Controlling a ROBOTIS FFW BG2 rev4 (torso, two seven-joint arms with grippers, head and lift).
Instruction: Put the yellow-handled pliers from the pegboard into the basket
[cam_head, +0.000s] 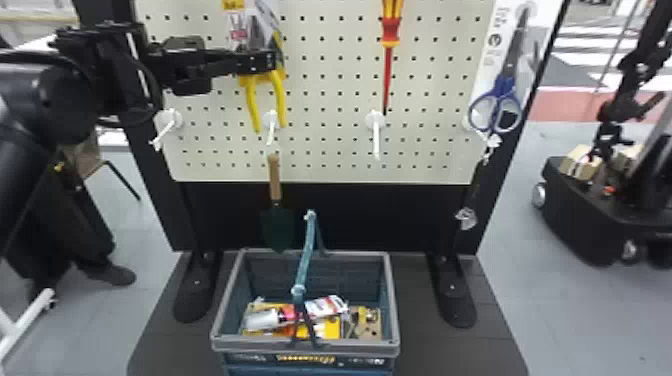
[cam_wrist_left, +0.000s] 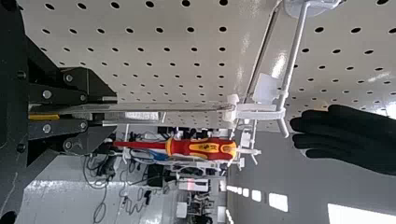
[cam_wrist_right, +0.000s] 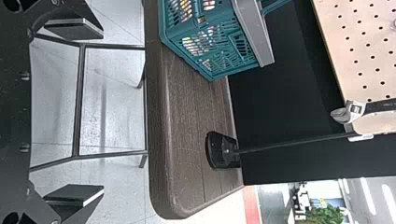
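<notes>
While the right gripper (cam_wrist_right: 93, 112) has its fingers spread wide in its own wrist view, the black left arm comes in from the left of the head view, and the left gripper (cam_head: 267, 61) is closed narrow on the packaged yellow-handled pliers (cam_head: 252, 104). They are upright at the pegboard (cam_head: 325, 102), yellow handles pointing down below the fingers and ending beside a white hook (cam_head: 271, 121). In the left wrist view the clear pack is seen edge-on, running from between the fingers to a white hook. The teal basket (cam_head: 250, 344) stands on the dark wood-grain base (cam_head: 160, 345), its grey rim uppermost and packaged items lying inside; the pliers are above it. Behind it, a wooden-handled trowel (cam_head: 275, 180) hangs blade down. To the right on the board are a red-and-yellow screwdriver (cam_head: 387, 65), tip down, then carded blue-handled scissors (cam_head: 502, 100), with an adjustable wrench (cam_head: 467, 217) hanging below them, jaw end lowest. Farther off to the right, a black wheeled base (cam_head: 590, 215) stands on the grey floor (cam_head: 550, 320).
</notes>
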